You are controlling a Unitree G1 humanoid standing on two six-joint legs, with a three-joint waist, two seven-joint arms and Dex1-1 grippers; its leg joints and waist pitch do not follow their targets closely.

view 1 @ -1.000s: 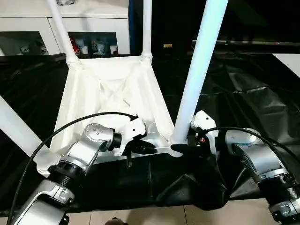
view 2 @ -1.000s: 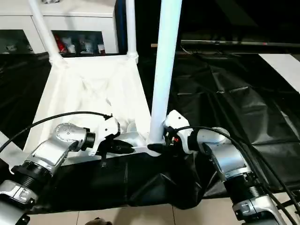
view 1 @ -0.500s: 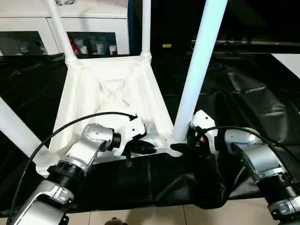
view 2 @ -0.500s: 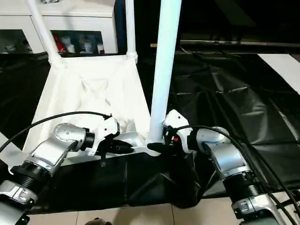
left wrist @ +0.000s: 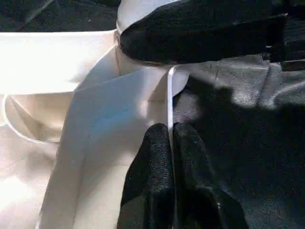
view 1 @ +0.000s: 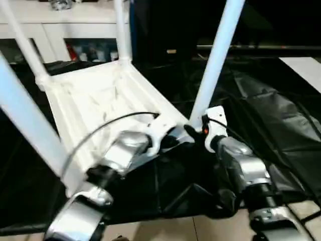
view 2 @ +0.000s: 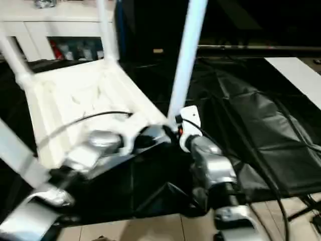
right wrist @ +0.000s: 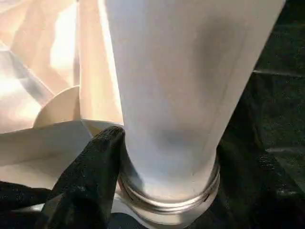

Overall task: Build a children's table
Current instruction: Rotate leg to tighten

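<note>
The children's table lies upside down on the black cover, its white ribbed underside (view 1: 95,95) facing up with four legs standing in the corner sockets. My left gripper (view 1: 173,139) is shut on the thin rim (left wrist: 169,90) of the top near the close right corner, fingers (left wrist: 152,157) pinching the edge. My right gripper (view 1: 193,131) is shut around the base of the near right leg (view 1: 216,60), just above its socket ring (right wrist: 167,200); one black finger (right wrist: 90,176) wraps the leg (right wrist: 186,71). The two grippers sit almost touching at that corner.
The near left leg (view 1: 25,120) slants across the left foreground. Two far legs (view 1: 122,30) rise toward a white glass-door cabinet (view 1: 75,22) behind. The black cover (view 1: 281,115) is crumpled on the right and hangs over the front edge above a tiled floor (view 1: 165,228).
The table has swung with both grippers holding it: the near right corner moved away from me and the far legs swung left. Both arms stretched forward; grips unchanged.
</note>
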